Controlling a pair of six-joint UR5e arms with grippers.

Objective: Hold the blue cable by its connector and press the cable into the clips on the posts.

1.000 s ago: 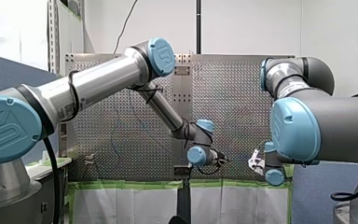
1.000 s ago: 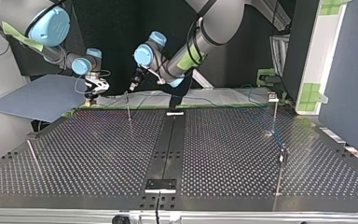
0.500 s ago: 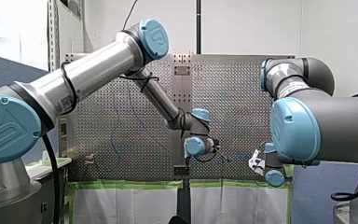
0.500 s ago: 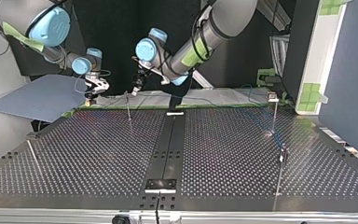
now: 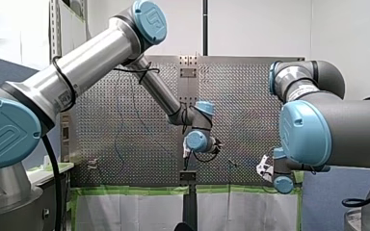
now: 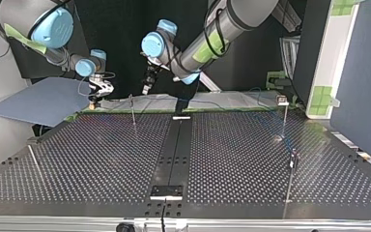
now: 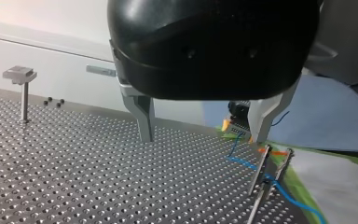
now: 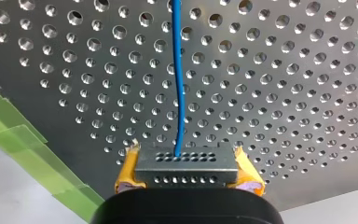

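My right gripper (image 8: 189, 186) is shut on a grey connector (image 8: 186, 165) held between its yellow pads. A blue cable (image 8: 179, 93) runs from the connector out over the perforated table (image 8: 284, 70). In the top view my right gripper (image 6: 95, 96) hangs at the far left edge of the table. My left gripper (image 7: 203, 133) is open, with nothing between its metal fingers (image 7: 144, 116). Ahead of it the blue cable (image 7: 242, 163) passes two thin posts (image 7: 261, 170). In the top view my left gripper (image 6: 147, 87) hovers just above and to the right of a thin post (image 6: 133, 110).
More clip posts stand at the top view's right (image 6: 284, 116) (image 6: 292, 166) and a rod at its left (image 6: 34, 162). A blue-grey sheet (image 6: 38, 101) lies beyond the table's left corner. Green tape (image 6: 232, 108) lines the far edge. A dark strip (image 6: 174, 145) runs down the table's middle.
My left arm has risen, and its gripper has swung toward the front view's left, away from the thin post. My right gripper and the connector have not moved.
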